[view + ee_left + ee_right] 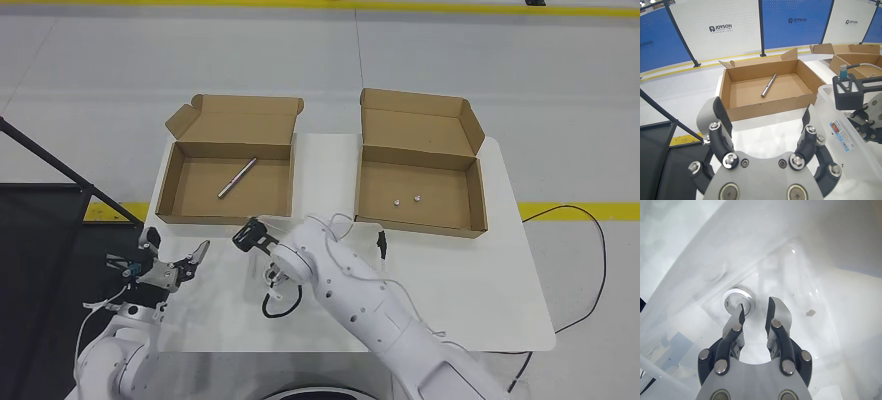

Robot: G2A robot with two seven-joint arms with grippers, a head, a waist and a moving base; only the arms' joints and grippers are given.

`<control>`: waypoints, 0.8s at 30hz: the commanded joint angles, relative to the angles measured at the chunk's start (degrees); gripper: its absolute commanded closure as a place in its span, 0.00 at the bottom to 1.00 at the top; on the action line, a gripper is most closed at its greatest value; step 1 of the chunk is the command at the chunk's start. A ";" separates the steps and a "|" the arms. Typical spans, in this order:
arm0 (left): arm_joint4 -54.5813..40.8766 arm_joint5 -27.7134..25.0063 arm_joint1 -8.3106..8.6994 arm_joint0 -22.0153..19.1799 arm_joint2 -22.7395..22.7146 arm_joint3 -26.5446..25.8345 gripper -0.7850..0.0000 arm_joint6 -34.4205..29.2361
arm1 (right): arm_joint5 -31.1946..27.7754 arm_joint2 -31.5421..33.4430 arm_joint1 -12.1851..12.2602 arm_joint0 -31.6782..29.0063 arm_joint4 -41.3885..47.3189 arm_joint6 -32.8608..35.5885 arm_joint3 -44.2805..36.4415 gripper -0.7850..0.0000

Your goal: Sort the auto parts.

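A round silver metal part (738,302) lies on the floor of a clear plastic bin (696,256), close to the bin's wall. My right gripper (756,308) is open inside the bin, pointing down, with one finger in front of the part and nothing held between the fingers. A metal rod (238,178) lies in the left cardboard box (170,190), and two small silver parts (408,199) lie in the right cardboard box (475,195). My left gripper (763,111) is open and holds nothing, above the table's front left corner, facing the rod's box (772,108).
The right arm (340,275) crosses the table's middle over the clear bin (829,117), which stands just beside my left gripper (175,250). A black frame and dark cloth (40,230) stand left of the table. A cable (590,270) runs off the right side.
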 commanded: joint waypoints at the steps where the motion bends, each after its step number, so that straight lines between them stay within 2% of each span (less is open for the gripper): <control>1: -0.08 0.05 -0.02 0.06 -0.10 -0.02 0.00 -0.02 | -0.30 -0.40 -0.28 0.58 0.53 -0.13 1.09 0.81; 2: -0.18 0.14 -0.03 0.09 -0.18 0.01 0.00 0.00 | -0.45 -0.61 -0.43 0.87 0.80 -0.16 1.62 0.83; 4: -0.30 0.18 -0.05 0.14 -0.34 0.10 0.00 0.07 | -0.49 -0.90 -0.71 1.46 1.21 -0.34 2.64 0.99; 5: -0.42 0.10 -0.05 0.17 -0.40 0.14 0.00 0.05 | -0.44 -1.02 -0.84 1.73 1.37 -0.40 3.03 1.00; 9: -0.65 -0.03 -0.07 0.20 -0.66 0.11 0.00 0.06 | 1.22 -0.89 -1.05 2.73 0.64 -0.56 2.95 1.00; 13: -0.80 -0.21 -0.10 0.14 -0.69 0.08 0.00 -0.03 | 2.35 0.69 -0.45 2.71 -1.33 -0.16 -1.34 1.00; 21: -0.83 -0.61 -0.16 0.06 -0.58 0.08 0.00 0.29 | -4.76 7.64 2.20 0.11 -1.94 0.76 -13.51 1.00; 24: -1.18 -0.46 -0.21 0.38 -0.76 0.18 0.00 0.69 | -4.31 9.89 2.50 0.20 -0.54 -1.34 -15.55 1.00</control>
